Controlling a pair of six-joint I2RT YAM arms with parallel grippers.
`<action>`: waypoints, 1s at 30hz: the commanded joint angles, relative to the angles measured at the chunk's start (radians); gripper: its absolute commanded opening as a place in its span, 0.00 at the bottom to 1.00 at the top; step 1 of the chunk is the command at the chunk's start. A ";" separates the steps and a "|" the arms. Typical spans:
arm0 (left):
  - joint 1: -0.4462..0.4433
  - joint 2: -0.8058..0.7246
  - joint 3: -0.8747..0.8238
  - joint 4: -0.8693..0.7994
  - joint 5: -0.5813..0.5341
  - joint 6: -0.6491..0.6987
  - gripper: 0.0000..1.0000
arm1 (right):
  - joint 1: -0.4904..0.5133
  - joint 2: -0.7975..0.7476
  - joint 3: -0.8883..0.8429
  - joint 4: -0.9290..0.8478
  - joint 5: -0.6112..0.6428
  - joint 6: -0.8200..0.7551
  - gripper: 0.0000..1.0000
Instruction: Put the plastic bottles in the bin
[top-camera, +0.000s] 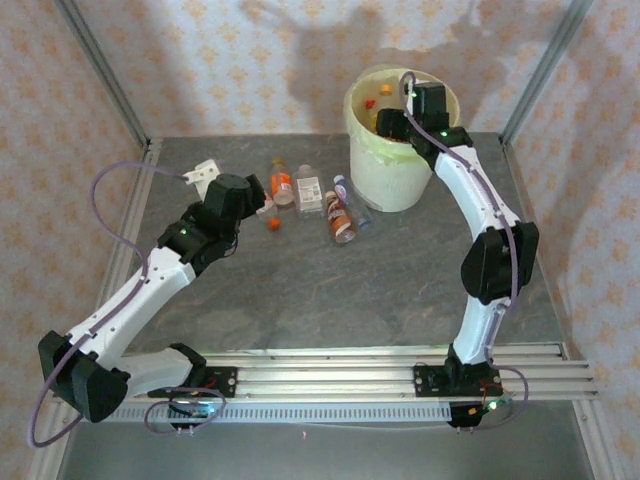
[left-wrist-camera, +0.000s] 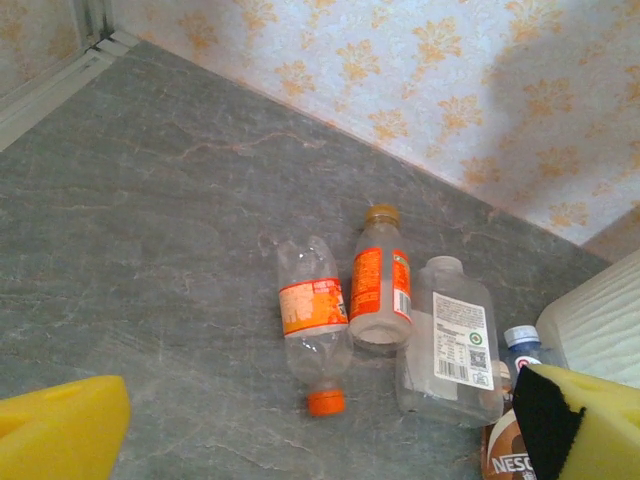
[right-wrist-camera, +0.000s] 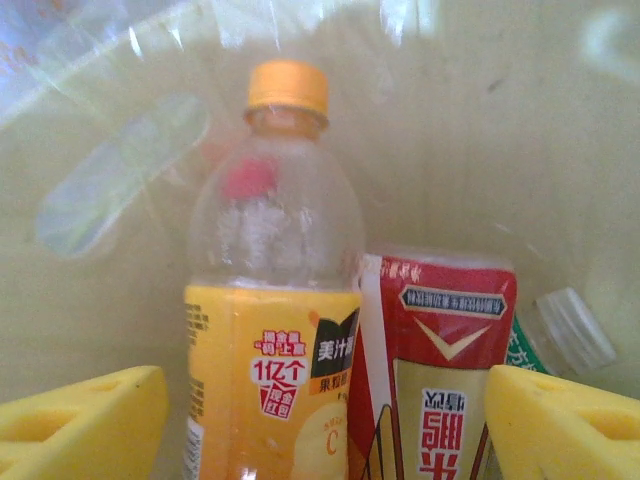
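Several plastic bottles lie on the grey table left of the bin (top-camera: 388, 170). In the left wrist view these are a clear one with an orange label and cap (left-wrist-camera: 314, 318), an orange-labelled one (left-wrist-camera: 380, 285), a clear squarish one with a white label (left-wrist-camera: 452, 340), a blue-capped one (left-wrist-camera: 522, 342) and a brown-labelled one (left-wrist-camera: 503, 455). My left gripper (top-camera: 262, 205) (left-wrist-camera: 320, 440) hangs open just short of them, holding nothing. My right gripper (top-camera: 392, 122) (right-wrist-camera: 325, 430) is open inside the bin. A yellow-labelled bottle (right-wrist-camera: 272, 340) and a red-labelled bottle (right-wrist-camera: 445, 380) lie between its pads.
The bin's ribbed white wall (left-wrist-camera: 600, 315) stands just right of the table bottles. A white-capped bottle (right-wrist-camera: 570, 330) lies against the bag lining (right-wrist-camera: 480, 150). A small white bracket (top-camera: 205, 172) sits near the left arm. Patterned walls close off the back and sides.
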 joint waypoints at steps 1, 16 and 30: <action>0.014 0.038 0.039 -0.023 0.017 -0.009 1.00 | 0.000 -0.074 -0.009 0.043 0.046 0.002 0.84; 0.032 0.080 0.014 -0.023 0.043 -0.088 1.00 | 0.007 -0.287 -0.119 0.088 -0.102 0.053 0.91; 0.044 0.120 -0.011 0.006 0.060 -0.205 1.00 | 0.278 -0.518 -0.636 0.225 -0.155 0.122 0.96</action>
